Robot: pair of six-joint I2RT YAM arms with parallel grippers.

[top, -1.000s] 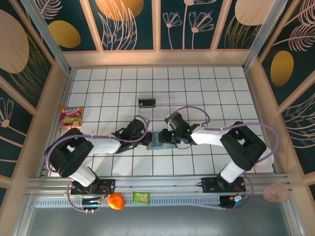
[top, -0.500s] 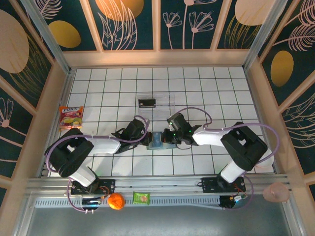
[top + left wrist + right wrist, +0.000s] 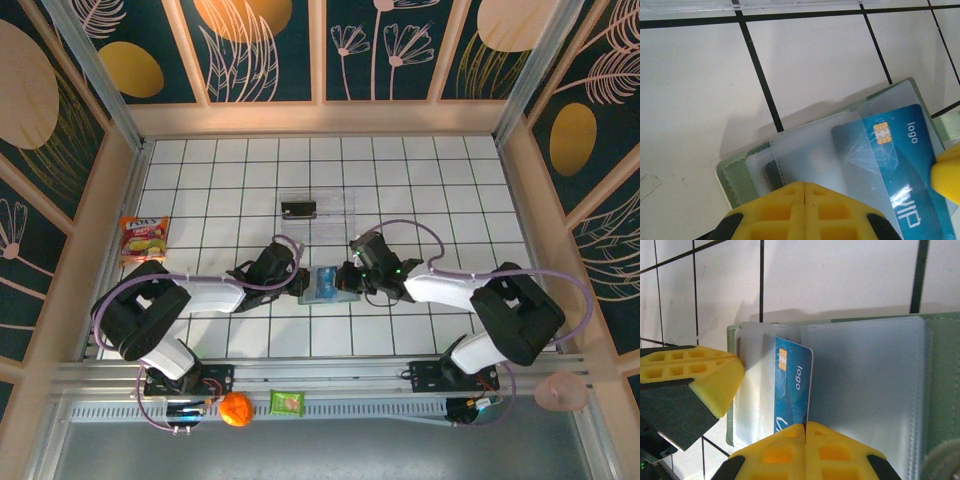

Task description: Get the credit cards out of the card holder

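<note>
White gridded tabletop (image 3: 240,190), boxed by dark floral panels (image 3: 270,50), is carrying the open card holder (image 3: 940,370) between both arms. Left gripper (image 3: 805,189) is pressing down on it, fingers fully closed. Right gripper (image 3: 805,432) is clamping the blue credit card (image 3: 792,385), which is sticking partway out.

A robot test cell in a lab: a white tabletop ruled with a black grid (image 3: 470,160) is boxed in by dark teal wall panels printed with gold and pink plants (image 3: 270,40). A ribbed aluminium rail (image 3: 330,372) carries two machines bolted side by side, a black-and-white left robot arm (image 3: 210,293) and its matching right robot arm (image 3: 450,290).
</note>
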